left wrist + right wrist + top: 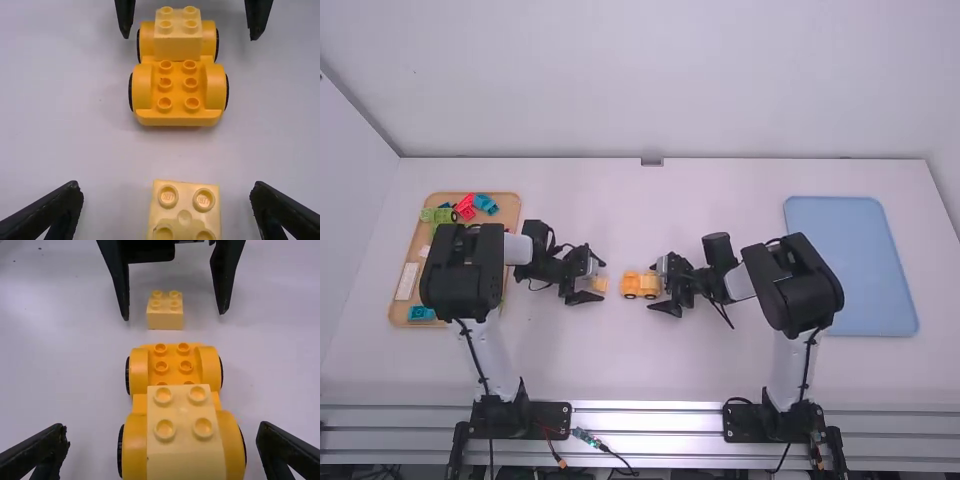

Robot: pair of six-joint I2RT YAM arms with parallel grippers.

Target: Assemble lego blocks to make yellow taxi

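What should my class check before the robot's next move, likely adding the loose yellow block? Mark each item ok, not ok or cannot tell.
1. Orange-yellow plastic base with black wheels upright, studs up: ok.
2. Studs free for another block: ok, six at the end facing the loose block.
3. Square pale-yellow block on the base pressed fully down: cannot tell.
4. Loose pale-yellow four-stud block between the left hand's fingers: ok.
5. Loose block gripped: not ok, fingers open, gaps both sides.
6. Right hand steadying the base: not ok, open around it without touching.
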